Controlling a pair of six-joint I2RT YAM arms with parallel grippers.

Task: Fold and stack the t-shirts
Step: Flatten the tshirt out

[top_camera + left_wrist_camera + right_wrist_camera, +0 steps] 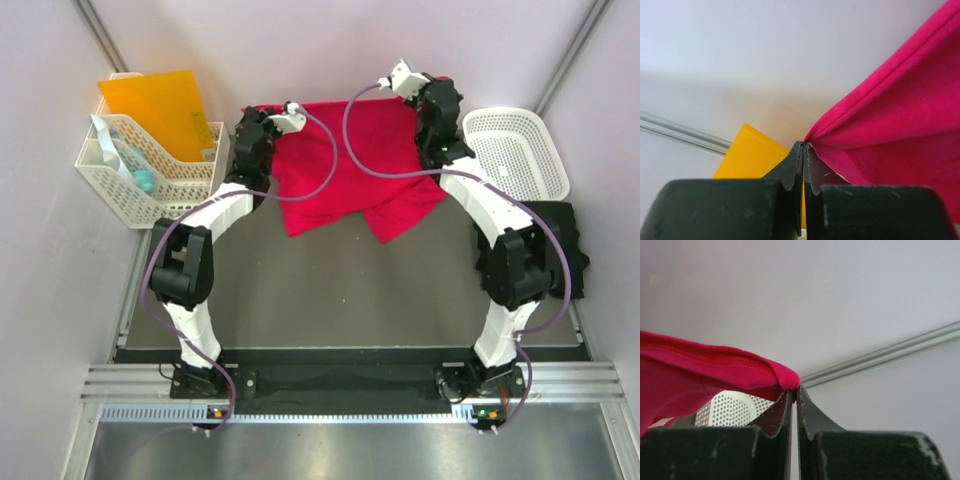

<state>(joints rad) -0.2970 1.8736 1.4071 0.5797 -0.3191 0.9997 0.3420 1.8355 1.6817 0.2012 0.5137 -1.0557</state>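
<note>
The pinkish-red t-shirt (345, 165) hangs spread between my two grippers over the far part of the table, with its lower part draped on the dark mat. My left gripper (258, 112) is shut on its top left corner; in the left wrist view the jaws (804, 144) pinch the hem of the red cloth (900, 115). My right gripper (418, 104) is shut on its top right corner; in the right wrist view the jaws (794, 389) pinch a rolled edge of the shirt (705, 370). The black t-shirt (560, 235) lies at the right edge of the table, partly behind my right arm.
A white lattice basket (515, 150) stands at the back right, and also shows in the right wrist view (730, 410). A white organiser (150, 175) with a yellow folder (155, 105) stands at the back left; the folder shows in the left wrist view (747, 155). Walls close in on three sides.
</note>
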